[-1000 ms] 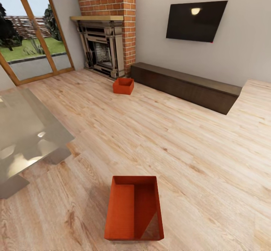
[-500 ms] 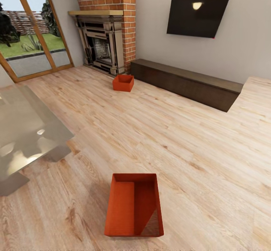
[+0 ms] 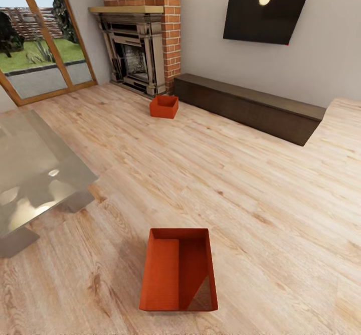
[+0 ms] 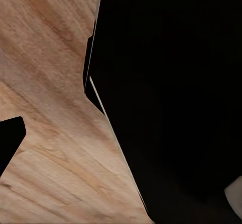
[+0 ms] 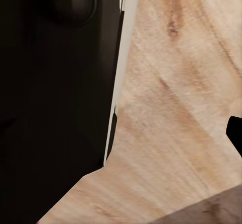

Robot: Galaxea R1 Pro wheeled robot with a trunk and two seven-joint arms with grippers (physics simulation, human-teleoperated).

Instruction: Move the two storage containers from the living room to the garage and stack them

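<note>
Looking down from the robot's head, the camera is taking in a living room with a light wood-plank floor (image 3: 240, 174). One orange-red storage container (image 3: 179, 270) is lying on the boards just ahead of the robot, open side up, its long axis pointing away from the viewer. It is probably the first one to be collected, since it is the nearer of the two. The second storage container (image 3: 164, 107) is sitting well apart from it across the room, near the foot of the red-brick fireplace (image 3: 143, 49) and just beside the end of a long low dark bench (image 3: 250, 107). A black wall screen (image 3: 265, 14) is hanging above the bench, and a glossy grey table (image 3: 35, 174) is standing to the left.

Neither container is being held or touched, so the carrying to the garage is not yet begun.

In both wrist views, dark robot bodywork is blocking much of the frame, with wood planks showing beyond. This suggests the arms are hanging low and close to the robot's body, pointed at the floor. The fingers are not clearly visible, so whether the jaws are apart or together cannot be told.
</note>
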